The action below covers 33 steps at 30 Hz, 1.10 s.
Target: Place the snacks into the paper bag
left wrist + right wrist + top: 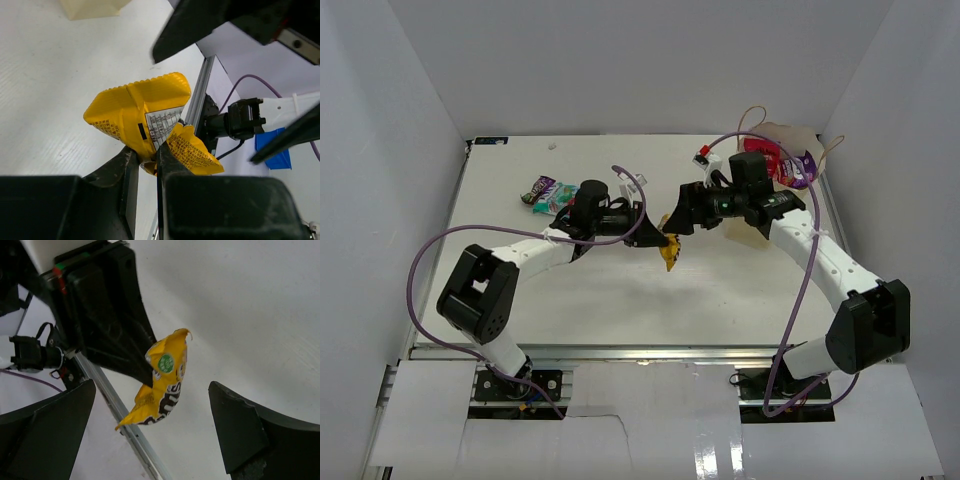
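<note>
A yellow snack packet point(670, 254) hangs above the middle of the table, and my left gripper point(663, 242) is shut on it. In the left wrist view my left gripper point(146, 159) pinches the packet's point(137, 112) lower crinkled edge. My right gripper point(672, 222) faces it from the right and is open. In the right wrist view the packet point(165, 382) sits between my right gripper's point(151, 390) wide fingers without touching them. The paper bag point(788, 135) stands at the back right, with a pink-red packet point(770, 160) and a purple packet point(802, 170) at its mouth.
Two loose packets, teal-purple point(542, 186) and green point(558, 203), lie at the back left beside my left arm. White walls close in the table on three sides. A metal rail point(125, 420) runs along the near table edge. Purple cables loop over both arms.
</note>
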Tool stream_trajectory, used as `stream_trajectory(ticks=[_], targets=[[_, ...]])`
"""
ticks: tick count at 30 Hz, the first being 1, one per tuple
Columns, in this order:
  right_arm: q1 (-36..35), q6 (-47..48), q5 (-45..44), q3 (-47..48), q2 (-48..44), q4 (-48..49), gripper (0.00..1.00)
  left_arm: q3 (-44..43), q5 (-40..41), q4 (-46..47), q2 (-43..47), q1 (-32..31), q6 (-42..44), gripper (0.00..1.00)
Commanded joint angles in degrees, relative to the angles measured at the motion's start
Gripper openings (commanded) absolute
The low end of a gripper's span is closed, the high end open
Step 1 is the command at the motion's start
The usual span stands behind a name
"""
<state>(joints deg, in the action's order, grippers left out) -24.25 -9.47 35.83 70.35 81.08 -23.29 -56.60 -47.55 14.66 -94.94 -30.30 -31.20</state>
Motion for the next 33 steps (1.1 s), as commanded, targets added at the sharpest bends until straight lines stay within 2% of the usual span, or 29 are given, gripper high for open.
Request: stream_trajectory(ticks=[1, 6, 7, 8, 10, 11, 13, 14, 15, 17, 18, 21, 22, 24, 26, 27, 29, 30, 31, 32, 33], targets=[[-0.89, -13.20, -4.10, -1.44, 0.92, 7.21, 1.00, -0.62, -1.58, 3.36, 2.21, -1.51, 0.88, 0.04], [-0.89, -12.50, -4.11, -3.11, 2.42, 7.64, 0.82, -0.53, -1.41, 4.77, 3.09, -2.39, -0.87, 0.04], [-0.89, -12.50, -2.37, -3.63, 2.33, 7.99, 0.76, -0.36, -1.32, 5.38, 3.26, -2.39, -1.05, 0.04], [-0.97, -12.85, -1.39, -4.68, 2.16, 8.87, 0.64, -0.18, -1.23, 5.56, 3.44, -2.39, -1.32, 0.05], [-0.89, -12.94, 1.07, -5.65, 1.89, 9.66, 0.51, 0.08, -1.40, 5.91, 3.70, -2.39, -1.84, 0.06], [-0.89, -13.11, 1.69, -6.53, 1.80, 10.45, 0.39, 0.17, -1.58, 6.26, 3.79, -2.39, -2.11, 0.06], [-0.80, -13.03, 3.62, -6.63, 1.63, 11.24, 0.27, 0.52, -1.67, 6.87, 4.32, -2.48, -3.16, 0.14], [-0.80, -12.68, 4.15, -6.54, 1.63, 11.33, 0.18, 0.70, -1.58, 7.05, 4.58, -2.48, -3.43, 0.18], [-0.54, -11.80, 5.46, -5.93, 1.45, 11.68, 0.15, 0.79, -1.32, 7.05, 4.93, -2.48, -3.69, 0.31], [-0.01, -10.05, 7.13, -4.79, 1.19, 11.77, 0.08, 1.58, -0.62, 7.05, 6.51, -2.48, -3.43, 0.49], [0.25, -8.56, 9.23, -3.30, 1.01, 11.60, 0.08, 2.01, -0.18, 7.05, 7.30, -2.48, -2.99, 0.61], [2.62, -1.18, 14.50, 0.39, 0.22, 11.16, 0.08, 4.12, 2.10, 6.79, 10.99, -2.22, -1.32, 0.74], [3.33, 3.71, 15.14, 1.45, -0.13, 10.81, 0.08, 5.52, 2.55, 6.79, 12.22, -1.95, -0.88, 0.82], [5.79, 7.43, 15.32, 4.25, -1.62, 10.72, 0.08, 6.93, 4.65, 6.09, 15.91, -1.16, -0.09, 0.83], [8.32, 13.15, 15.23, 6.63, -3.11, 10.28, 0.08, 8.77, 7.11, 4.69, 19.76, 0.41, 0.52, 0.98], [9.04, 14.91, 14.10, 7.78, -3.64, 10.02, 0.08, 9.22, 11.91, 1.72, 20.92, 1.12, 0.70, 0.98], [11.40, 17.90, 10.59, 11.21, -5.74, 9.66, 0.08, 8.88, 19.38, -3.64, 22.86, 2.61, 0.79, 0.98], [12.11, 18.52, 5.53, 12.26, -6.36, 9.75, 0.08, 8.18, 23.77, -10.37, 23.91, 4.27, 0.53, 0.98], [12.64, 19.05, 1.12, 14.01, -7.15, 9.84, 0.08, 7.21, 33.48, -13.83, 24.01, 4.90, 0.18, 0.98], [13.08, 19.58, -3.88, 14.64, -8.55, 10.02, 0.08, 6.07, 39.06, -18.39, 23.92, 5.51, -0.78, 0.98], [13.18, 19.67, -14.20, 15.17, -9.09, 10.28, 0.08, 3.45, 44.42, -25.74, 23.14, 6.65, -3.92, 0.98]])
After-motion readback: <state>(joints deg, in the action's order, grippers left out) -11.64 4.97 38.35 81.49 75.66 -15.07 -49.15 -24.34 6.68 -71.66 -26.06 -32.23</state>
